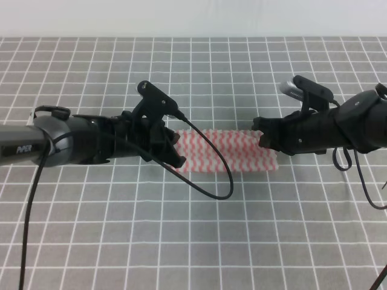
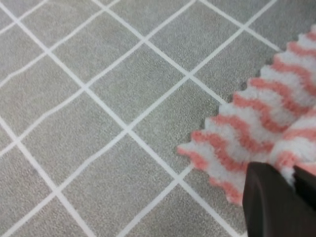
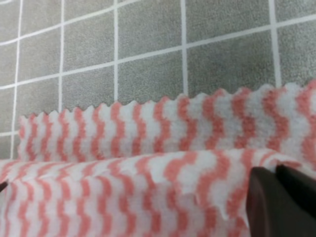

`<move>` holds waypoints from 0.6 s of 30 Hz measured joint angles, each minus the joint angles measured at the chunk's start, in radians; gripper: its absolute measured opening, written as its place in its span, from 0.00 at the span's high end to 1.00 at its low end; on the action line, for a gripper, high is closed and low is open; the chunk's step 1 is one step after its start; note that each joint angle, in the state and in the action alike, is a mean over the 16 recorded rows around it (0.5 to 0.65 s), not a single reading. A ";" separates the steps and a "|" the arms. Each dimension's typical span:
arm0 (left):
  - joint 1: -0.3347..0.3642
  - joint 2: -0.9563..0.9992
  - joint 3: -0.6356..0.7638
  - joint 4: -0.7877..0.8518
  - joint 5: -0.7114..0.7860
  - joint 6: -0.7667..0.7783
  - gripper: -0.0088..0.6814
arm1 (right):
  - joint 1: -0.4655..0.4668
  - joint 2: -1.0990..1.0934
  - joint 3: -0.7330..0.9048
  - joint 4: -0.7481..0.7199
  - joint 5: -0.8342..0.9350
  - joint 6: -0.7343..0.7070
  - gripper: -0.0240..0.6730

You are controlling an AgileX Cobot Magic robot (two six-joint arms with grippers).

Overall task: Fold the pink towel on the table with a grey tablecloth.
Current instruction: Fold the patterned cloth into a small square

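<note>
Pink towel lies doubled on the grey tablecloth, each end effector, left and right, clenched on an end.

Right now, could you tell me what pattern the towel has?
The pink towel has pink-red and white wavy zigzag stripes with serrated edges, clearest in the right wrist view.

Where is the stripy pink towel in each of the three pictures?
Exterior high: the pink towel lies mid-table, a folded strip between the left gripper and the right gripper.
Left wrist: lower right corner, zigzag edge by a dark fingertip.
Right wrist: fills the lower half, a raised fold in front.
Shared landmark: the white grid lines of the grey tablecloth.
</note>
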 joint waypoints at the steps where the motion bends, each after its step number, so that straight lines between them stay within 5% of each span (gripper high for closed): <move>1: 0.000 -0.001 0.000 -0.002 0.000 0.002 0.99 | 0.000 0.001 0.000 0.000 0.000 0.000 0.99; 8: 0.000 -0.002 0.000 -0.004 0.012 0.035 0.96 | 0.000 0.005 -0.001 0.000 0.000 0.000 0.99; 18: 0.000 -0.005 -0.011 -0.008 0.034 0.077 0.66 | 0.000 0.006 -0.001 0.000 0.003 0.000 0.99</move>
